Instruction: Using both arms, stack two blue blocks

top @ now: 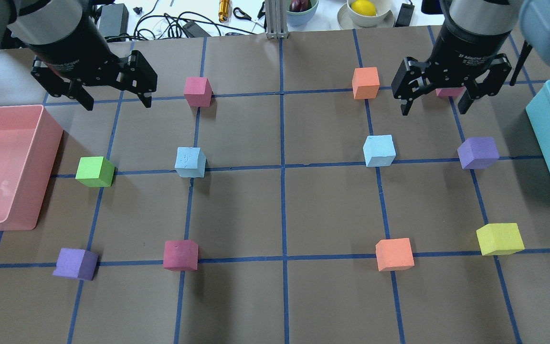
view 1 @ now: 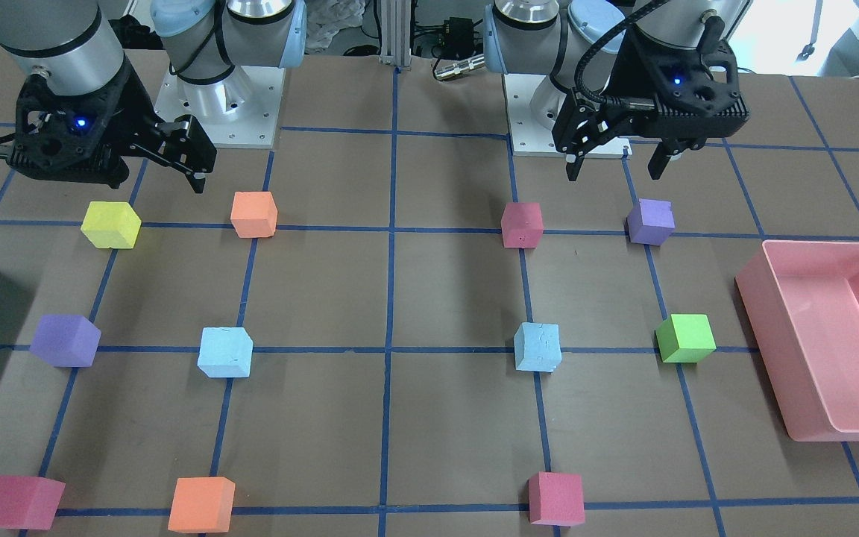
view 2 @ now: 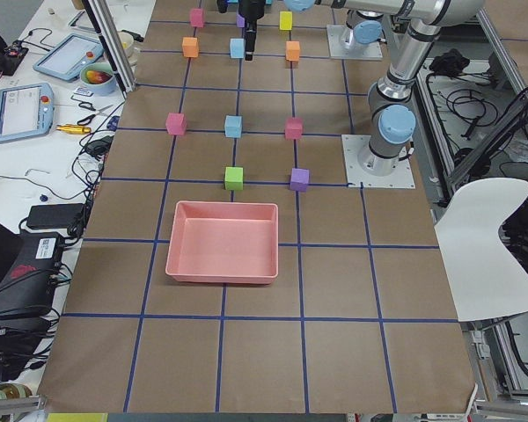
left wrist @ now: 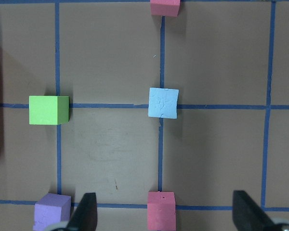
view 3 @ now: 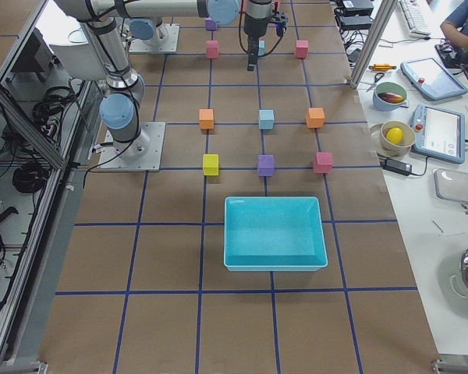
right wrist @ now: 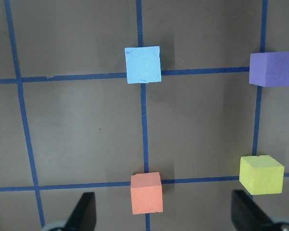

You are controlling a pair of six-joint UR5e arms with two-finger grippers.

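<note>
Brown gridded counter [top: 280, 296]: left blue block [top: 190, 162], right blue block [top: 379, 150], well apart, unstacked; left hand [top: 116, 101], right hand [top: 434, 109], both spread wide, empty, aloft.

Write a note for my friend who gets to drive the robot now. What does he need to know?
Left gripper: open, empty, raised above the table.
Right gripper: open, empty, also raised.
Left blue block: sits on the table on the robot's left half, on a tape crossing.
Right blue block: sits on the table on the right half, well apart from the other.
Done: nothing yet; neither block is gripped or stacked.
Left to do: each arm goes down to a blue block, then one block is set on top of the other.
</note>
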